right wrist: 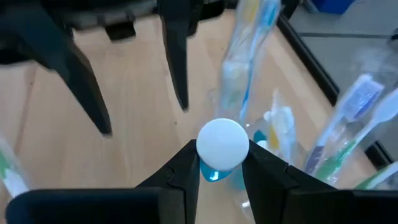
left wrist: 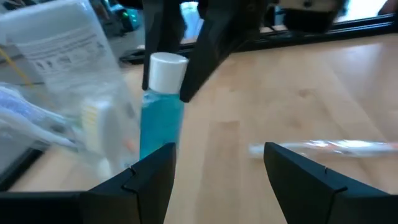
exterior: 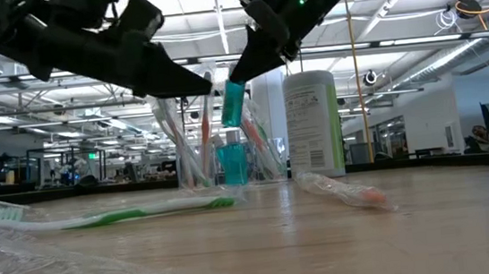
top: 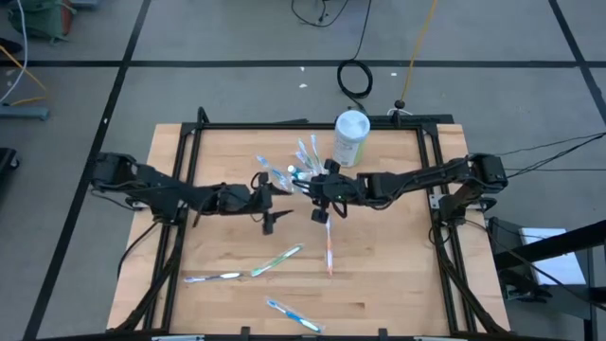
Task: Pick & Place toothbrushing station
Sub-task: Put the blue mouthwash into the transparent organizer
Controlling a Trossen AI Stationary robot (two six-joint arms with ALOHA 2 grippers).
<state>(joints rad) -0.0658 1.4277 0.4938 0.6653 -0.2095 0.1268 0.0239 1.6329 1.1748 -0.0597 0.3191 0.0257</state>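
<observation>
A clear cup [top: 301,167] on the far middle of the table holds several pastel toothbrushes [right wrist: 348,124] and a small bottle of blue mouthwash. Above it, my right gripper [top: 322,192] is shut on a second small bottle of blue mouthwash, which has a white cap. My left gripper [left wrist: 217,168] is open just left of that bottle, its fingers touching nothing. Loose wrapped toothbrushes lie flat on the table: an orange one [top: 329,244], a green one [top: 276,260] and two blue ones [top: 214,277] [top: 294,315]. My right gripper pinches the bottle between its two fingers at the white cap end [right wrist: 222,144]. The fingers come slanting down from the table's right side. The bottle hangs below them, cap up and a little tilted, its blue body [exterior: 233,102] lifted clear above the cup.
A tall white-and-green canister [top: 350,138] stands just right of the cup, near the far edge. A black frame [top: 189,142] runs around the wooden tabletop. Bare wood [top: 388,275] lies toward the near right.
</observation>
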